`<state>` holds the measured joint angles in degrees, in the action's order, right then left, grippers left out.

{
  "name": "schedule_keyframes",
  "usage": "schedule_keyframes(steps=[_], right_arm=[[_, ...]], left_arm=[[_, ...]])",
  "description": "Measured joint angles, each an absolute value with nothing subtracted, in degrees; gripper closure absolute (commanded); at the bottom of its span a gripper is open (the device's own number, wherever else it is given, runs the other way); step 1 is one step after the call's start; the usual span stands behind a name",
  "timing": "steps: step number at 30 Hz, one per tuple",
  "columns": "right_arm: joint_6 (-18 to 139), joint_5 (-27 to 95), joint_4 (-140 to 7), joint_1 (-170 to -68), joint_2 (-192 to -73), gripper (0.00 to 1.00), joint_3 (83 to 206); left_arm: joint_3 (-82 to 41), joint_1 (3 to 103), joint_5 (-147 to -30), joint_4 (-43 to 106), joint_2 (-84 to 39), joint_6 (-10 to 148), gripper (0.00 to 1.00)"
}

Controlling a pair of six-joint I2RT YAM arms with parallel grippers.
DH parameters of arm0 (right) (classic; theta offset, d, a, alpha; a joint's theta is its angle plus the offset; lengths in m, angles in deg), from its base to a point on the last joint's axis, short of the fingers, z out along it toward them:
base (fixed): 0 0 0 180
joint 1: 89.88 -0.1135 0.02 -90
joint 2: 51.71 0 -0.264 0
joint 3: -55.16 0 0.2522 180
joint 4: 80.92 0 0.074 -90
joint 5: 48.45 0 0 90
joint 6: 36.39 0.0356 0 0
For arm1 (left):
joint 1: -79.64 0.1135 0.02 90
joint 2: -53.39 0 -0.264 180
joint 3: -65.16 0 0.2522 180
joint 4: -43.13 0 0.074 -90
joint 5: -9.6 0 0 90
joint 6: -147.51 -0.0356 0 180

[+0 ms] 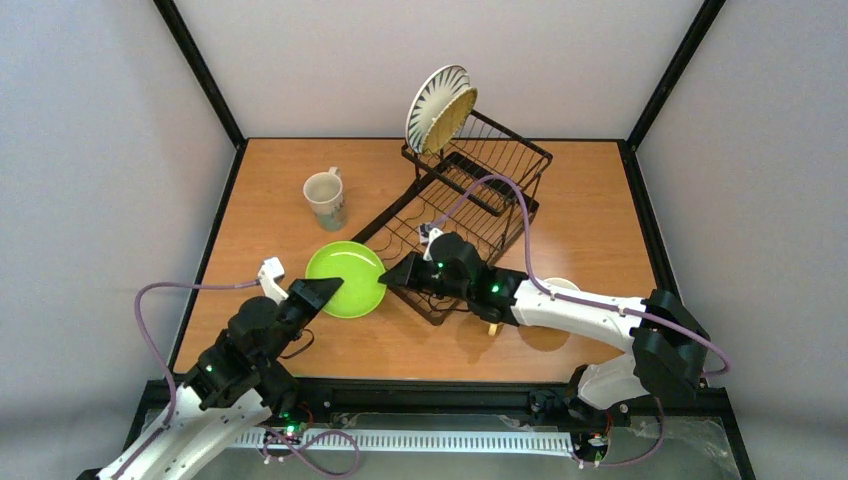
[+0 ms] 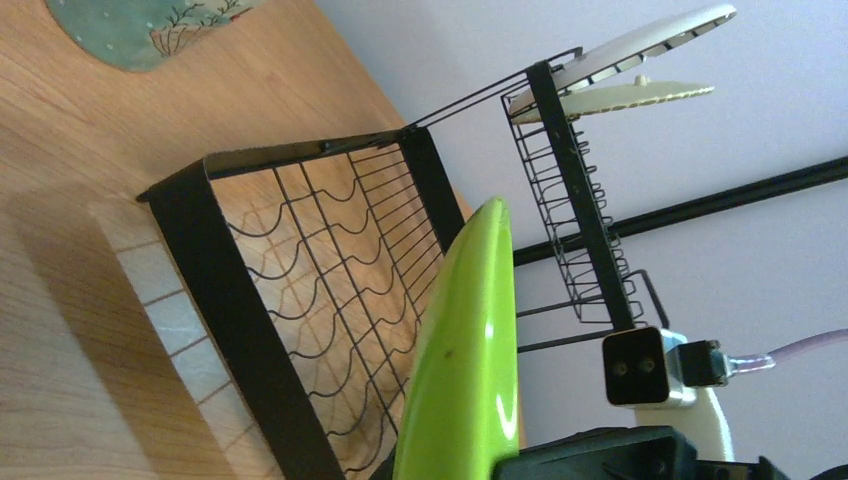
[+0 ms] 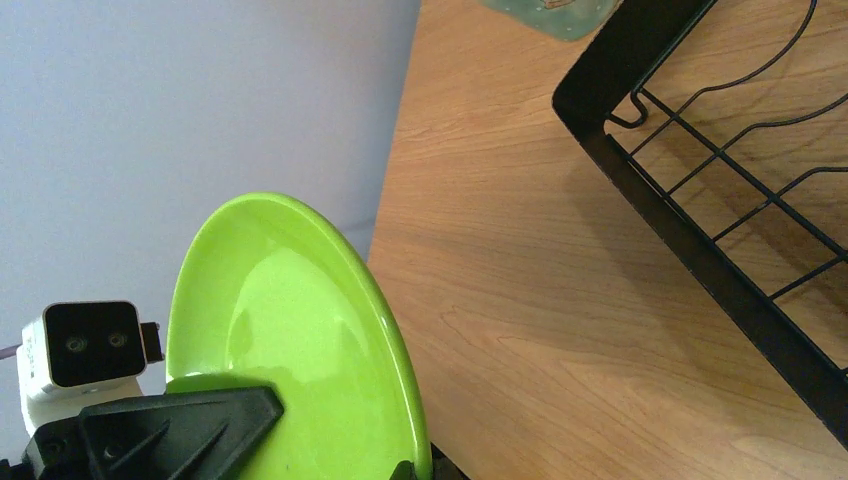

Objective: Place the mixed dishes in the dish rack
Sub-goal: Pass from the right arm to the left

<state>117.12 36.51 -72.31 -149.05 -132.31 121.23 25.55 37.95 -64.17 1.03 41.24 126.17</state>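
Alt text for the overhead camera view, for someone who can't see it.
A left pincer and a right pincer grip a round lime-green plate by opposite rims over a wooden table. Behind stands a black wire dish rack holding a striped black-and-white plate and a woven bamboo plate upright; a pale mug stands left of it.

The top external camera looks down and forward from above and behind the arm bases [image 1: 590, 440], covering the whole desk [image 1: 600, 200]. The wrist cameras sit low and close, facing each other across the lime-green plate [image 3: 290, 340]: the left toward the dish rack [image 2: 240, 310], the right toward the desk's left edge.
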Motion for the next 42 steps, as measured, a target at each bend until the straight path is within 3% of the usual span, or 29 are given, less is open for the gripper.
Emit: schedule_keyframes(steps=[4, 6, 9, 11, 14, 25, 42], right_arm=[[117.1, 36.1, -72.9, -148.7, -132.3, 0.95, 121.2], [116.8, 36.2, -72.7, -148.6, -132.3, 0.80, 121.2], [115.8, 36.3, -71.6, -148.4, -132.3, 0.48, 121.4], [115.5, 36.5, -70.5, -148.4, -132.2, 0.35, 121.8], [114.2, 37.3, -68.9, -148.5, -131.3, 0.25, 122.3], [109.5, 43.6, -61.6, -148.5, -123.9, 0.19, 124.5], [92.6, 71.5, -46.3, -146.3, -116.6, 0.21, 133.6]], left_arm=[[25.6, 37.9, -64.1, 1.6, 41.0, 125.5, 0.99], [25.6, 38.0, -64.1, 1.8, 40.4, 125.1, 1.00], [25.6, 37.9, -64.5, 2.8, 38.8, 124.6, 1.00], [25.4, 37.9, -64.6, 2.6, 38.1, 124.5, 1.00], [24.0, 37.9, -63.9, 1.6, 37.3, 124.4, 1.00], [13.6, 37.8, -58.0, -3.9, 29.7, 120.4, 1.00], [-28.6, 37.8, -56.0, 1.1, -12.2, 83.0, 1.00]])
